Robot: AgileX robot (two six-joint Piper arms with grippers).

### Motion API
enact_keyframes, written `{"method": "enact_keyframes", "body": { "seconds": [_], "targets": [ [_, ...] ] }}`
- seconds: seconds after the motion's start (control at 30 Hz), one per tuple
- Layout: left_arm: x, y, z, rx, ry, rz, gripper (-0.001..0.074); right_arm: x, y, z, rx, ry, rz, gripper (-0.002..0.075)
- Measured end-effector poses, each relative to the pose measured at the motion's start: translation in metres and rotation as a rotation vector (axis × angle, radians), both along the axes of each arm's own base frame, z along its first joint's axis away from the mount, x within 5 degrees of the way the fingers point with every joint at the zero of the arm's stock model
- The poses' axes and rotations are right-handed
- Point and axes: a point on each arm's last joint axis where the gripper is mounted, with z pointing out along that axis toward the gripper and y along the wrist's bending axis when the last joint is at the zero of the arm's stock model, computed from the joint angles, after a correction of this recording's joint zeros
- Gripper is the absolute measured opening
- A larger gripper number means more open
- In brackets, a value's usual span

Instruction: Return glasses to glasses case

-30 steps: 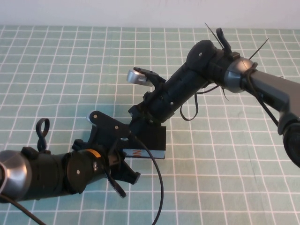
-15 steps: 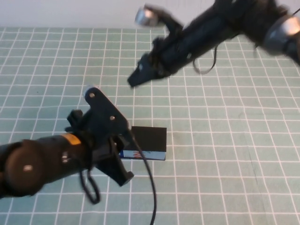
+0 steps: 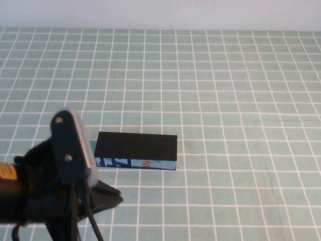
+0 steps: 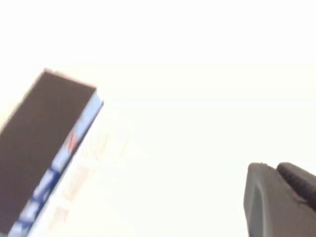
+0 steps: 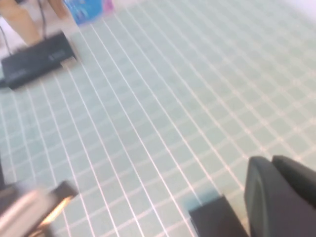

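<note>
The glasses case [image 3: 136, 150] lies shut in the middle of the table, its flat black lid on top and its light-blue printed side facing me. It also shows in the left wrist view [image 4: 42, 148], and a black corner of it shows in the right wrist view [image 5: 217, 221]. The glasses are not in view. My left gripper [image 3: 106, 194] hangs well above the table at the front left, just short of the case's left end; part of it shows in its wrist view [image 4: 279, 200]. My right gripper [image 5: 282, 197] is outside the high view and has lifted high above the table, away from the case.
The green grid mat [image 3: 225, 90] covers the table. In the right wrist view a flat black device [image 5: 37, 61] and a blue box [image 5: 86, 9] lie beyond the mat's far edge. A silver part of the other arm [image 5: 34, 207] sits at that view's corner.
The right arm has lifted away and left the high view. The left arm has drawn back toward the front left. The whole shut case is now uncovered.
</note>
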Motion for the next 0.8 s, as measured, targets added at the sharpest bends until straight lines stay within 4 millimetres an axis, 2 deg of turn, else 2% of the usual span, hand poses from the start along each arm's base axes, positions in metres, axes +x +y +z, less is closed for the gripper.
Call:
{"method": "enact_keyframes", "body": {
  "seconds": [0.13, 0.27, 0.43, 0.63, 0.8],
  "targets": [
    [0.014, 0.02, 0.001, -0.009, 0.018, 0.141, 0.0001, -0.039, -0.015, 0.03, 0.039, -0.081, 0.008, -0.0011],
    [0.022, 0.048, 0.012, -0.074, -0.009, 0.323, 0.0001, -0.07, -0.029, 0.033, 0.013, -0.101, -0.011, -0.0011],
    [0.016, 0.077, 0.03, -0.175, -0.07, 0.498, 0.0001, -0.097, -0.051, 0.009, -0.018, -0.139, -0.153, -0.0011],
    [-0.006, 0.079, 0.049, -0.275, -0.166, 0.504, 0.0001, -0.124, -0.084, -0.034, 0.018, -0.302, -0.426, -0.0011],
    [-0.026, 0.08, 0.06, -0.314, -0.251, 0.504, 0.0001, -0.158, -0.106, -0.084, 0.01, -0.345, -0.514, -0.0011]
  ]
}}
